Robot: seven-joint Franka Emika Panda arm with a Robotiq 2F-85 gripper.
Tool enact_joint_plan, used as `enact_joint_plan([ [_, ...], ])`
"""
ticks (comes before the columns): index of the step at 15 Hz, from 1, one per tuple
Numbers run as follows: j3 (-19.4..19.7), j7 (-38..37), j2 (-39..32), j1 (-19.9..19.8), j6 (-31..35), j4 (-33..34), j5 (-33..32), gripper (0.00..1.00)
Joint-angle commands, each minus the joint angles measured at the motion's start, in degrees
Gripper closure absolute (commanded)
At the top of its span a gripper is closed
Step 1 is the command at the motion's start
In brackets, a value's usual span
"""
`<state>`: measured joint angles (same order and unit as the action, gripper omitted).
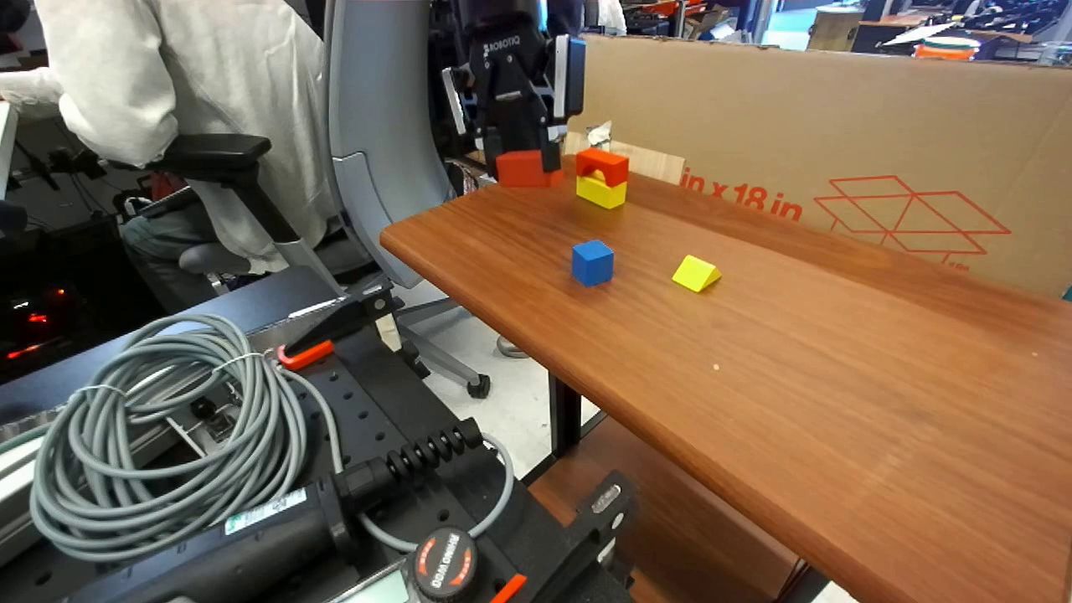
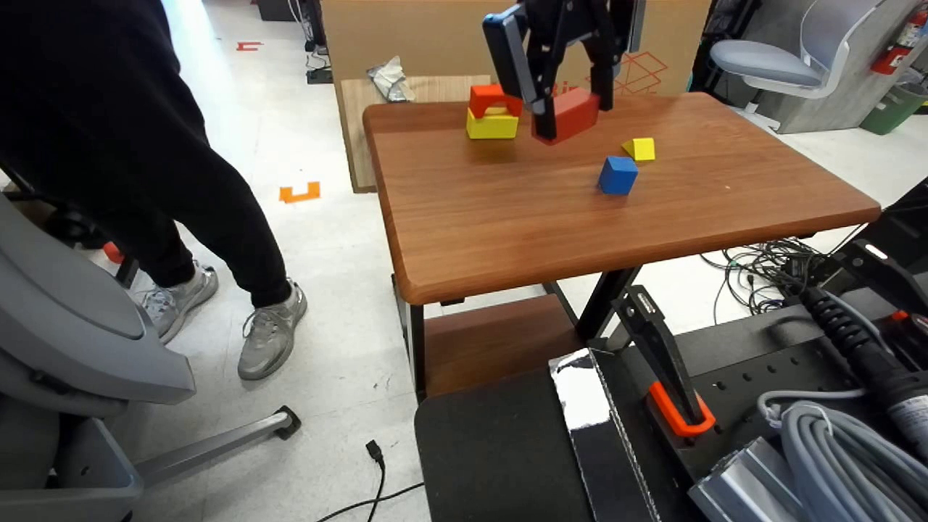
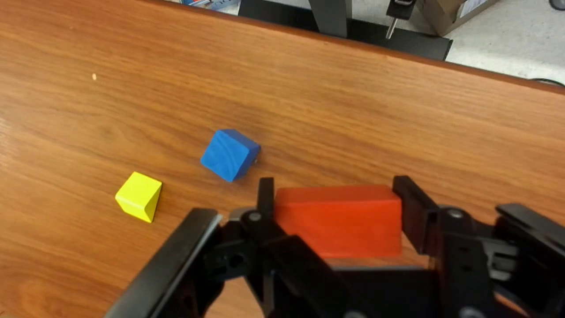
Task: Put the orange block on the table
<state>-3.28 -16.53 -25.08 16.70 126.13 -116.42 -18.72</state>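
Gripper (image 3: 337,212) has the orange block (image 3: 342,232): fingers (image 3: 412,216) clamped on its two ends, long side spanning the gap. Block's up in the air over the table (image 1: 796,377), lifted off the wood; how high, can't tell. Wrist view shows two of its faces, tabletop visible beyond. On the table: red arch (image 1: 607,163) sitting on a yellow block (image 1: 599,194), opening down, near the far edge in both exterior views. In an exterior view the held block shows just left of that pair, with a gap between. Also on the table, blue cube (image 3: 226,153) and yellow wedge (image 3: 139,194), near each other but apart. Wrist view puts the cube up and left of the held block, wedge further left. Cardboard (image 1: 737,117) with red print stands along the table's far side. Pale wood panel (image 2: 442,88) is behind the table, crumpled silver-white scrap (image 2: 391,80) at its top. Grey cable coil (image 1: 280,427) lies on the black base plate (image 1: 410,394), foreground of both exterior views. Person in pale top (image 1: 234,109) and grey chair (image 1: 385,92) at left in an exterior view; dark-trousered legs (image 2: 167,130) and grey shoes (image 2: 272,333) likewise at left.
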Motion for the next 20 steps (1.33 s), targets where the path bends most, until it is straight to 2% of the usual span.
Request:
enact_joint_plan([
  [1,0.12,-0.68,-2.13,-0.63,1.60,-0.29,0.15,0.58],
  [8,-0.47,1.63,-6.89,-2.18,3.06,2.44,3.20,0.58],
  [19,-1.36,5.61,-11.99,-1.61,1.95,7.39,6.93,0.58],
  [20,-1.42,5.92,-11.97,-1.70,1.55,7.47,7.06,0.22],
])
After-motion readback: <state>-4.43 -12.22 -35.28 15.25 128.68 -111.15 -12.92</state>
